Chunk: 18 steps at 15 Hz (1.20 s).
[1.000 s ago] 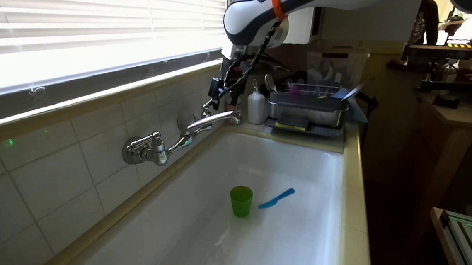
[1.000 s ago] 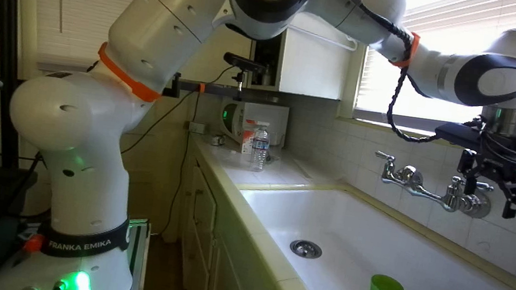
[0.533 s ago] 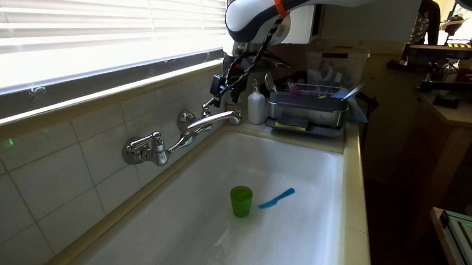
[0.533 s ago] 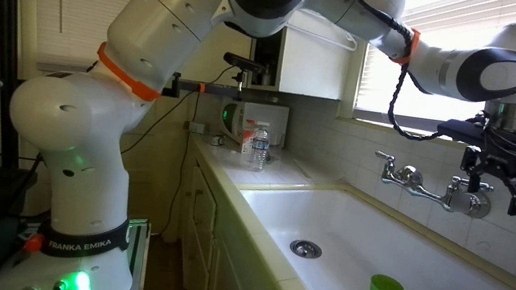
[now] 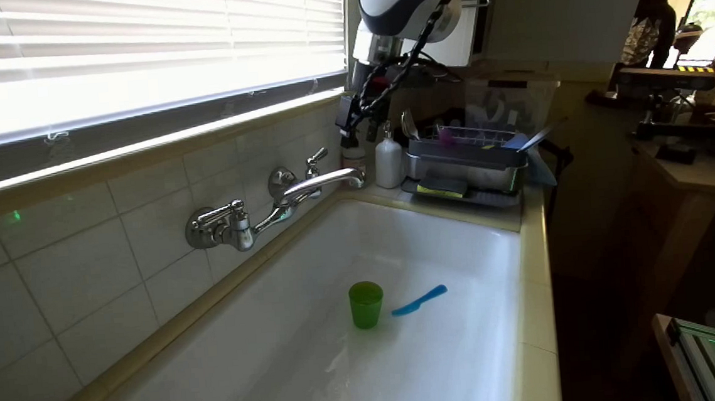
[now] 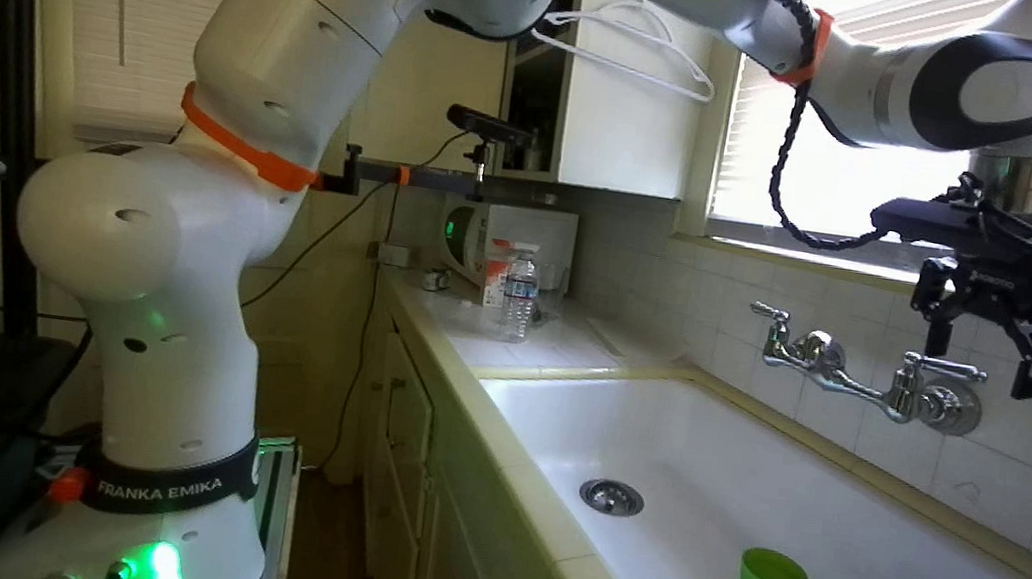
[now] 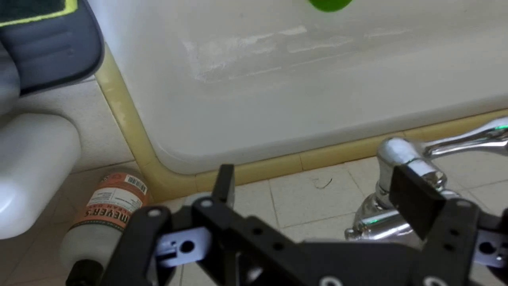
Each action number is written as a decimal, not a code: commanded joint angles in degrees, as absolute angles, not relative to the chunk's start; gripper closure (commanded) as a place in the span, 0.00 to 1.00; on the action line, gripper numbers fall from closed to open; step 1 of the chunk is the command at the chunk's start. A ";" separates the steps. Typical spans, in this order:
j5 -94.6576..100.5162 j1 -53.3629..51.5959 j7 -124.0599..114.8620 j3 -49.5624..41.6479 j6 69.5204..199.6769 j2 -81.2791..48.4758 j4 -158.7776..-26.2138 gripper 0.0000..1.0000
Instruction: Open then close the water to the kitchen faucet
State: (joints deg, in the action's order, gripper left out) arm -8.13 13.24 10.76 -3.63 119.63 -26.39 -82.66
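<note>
The chrome kitchen faucet (image 5: 325,181) is on the tiled wall over the white sink (image 5: 267,351). It shows in an exterior view (image 6: 905,395) with a lever handle (image 6: 945,368) at the end near my gripper and another handle (image 6: 768,313) at its far end. No water stream shows under the spout. My gripper (image 6: 982,367) is open and empty, pointing down above the near handle, apart from it. It also shows in an exterior view (image 5: 360,137). In the wrist view the faucet (image 7: 397,153) lies below my right-hand finger, which covers part of it; the gap (image 7: 319,188) shows bare tile.
A green cup (image 5: 365,305) and a blue knife (image 5: 419,300) are in the sink. A white pump bottle (image 5: 389,162), an orange-labelled bottle (image 7: 113,202) and a dish rack (image 5: 465,163) stand at the sink's end. The window sill (image 5: 202,134) runs along the wall behind the faucet.
My gripper has risen from beside the handle, moving away from the faucet toward the pump bottle. The handle it partly hid is now uncovered. Cup and knife have not moved.
</note>
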 commanded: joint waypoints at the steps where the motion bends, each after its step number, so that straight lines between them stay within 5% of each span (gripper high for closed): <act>1: -6.93 13.02 14.08 -3.74 116.60 -21.44 -89.46 0.00; 18: -6.17 11.41 20.60 -3.47 116.20 -10.63 -104.18 0.00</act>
State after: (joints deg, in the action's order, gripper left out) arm -4.54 11.95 18.87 -3.39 116.78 -13.82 -100.34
